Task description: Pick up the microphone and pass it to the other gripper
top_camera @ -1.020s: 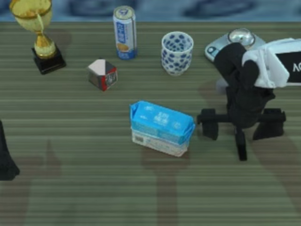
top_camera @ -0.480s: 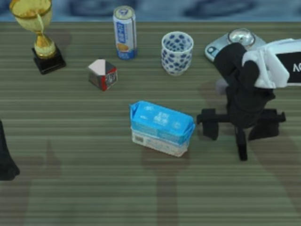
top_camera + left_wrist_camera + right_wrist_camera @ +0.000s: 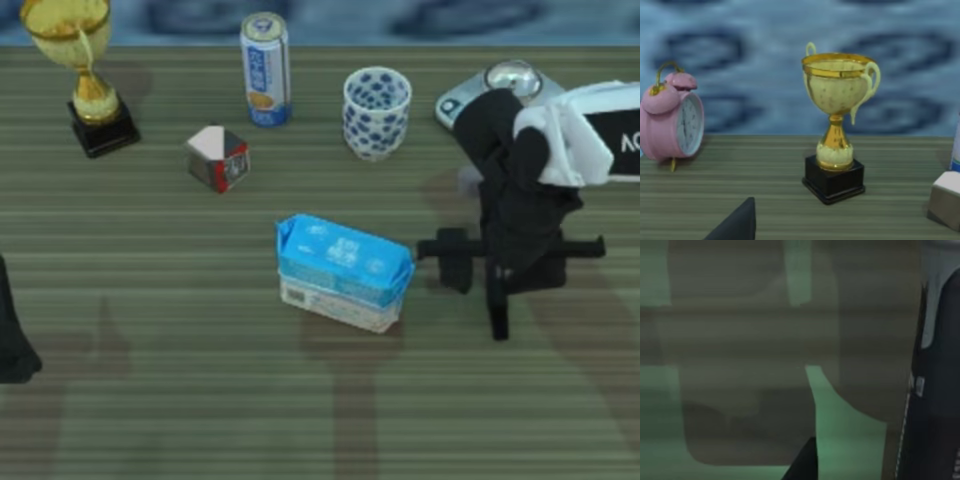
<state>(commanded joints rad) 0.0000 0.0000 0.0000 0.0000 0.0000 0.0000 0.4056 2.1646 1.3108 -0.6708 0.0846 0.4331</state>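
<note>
The microphone lies at the table's right, its black handle sticking out toward the front edge from under my right arm; its silver head is mostly hidden under that arm. My right gripper straddles the handle with its fingers partly drawn in, still open. One finger stands clear of the handle and the other sits close against it. In the right wrist view the dark handle fills one side, with a gap to the fingertip. My left gripper is parked at the table's left edge.
A blue packet lies just left of the right gripper. Behind stand a blue-patterned cup, a blue-and-white can, a small cube, a gold trophy and a scale. A pink alarm clock shows in the left wrist view.
The right gripper's fingers have drawn inward, and the microphone handle has shifted a little to the left. The left arm has not moved.
</note>
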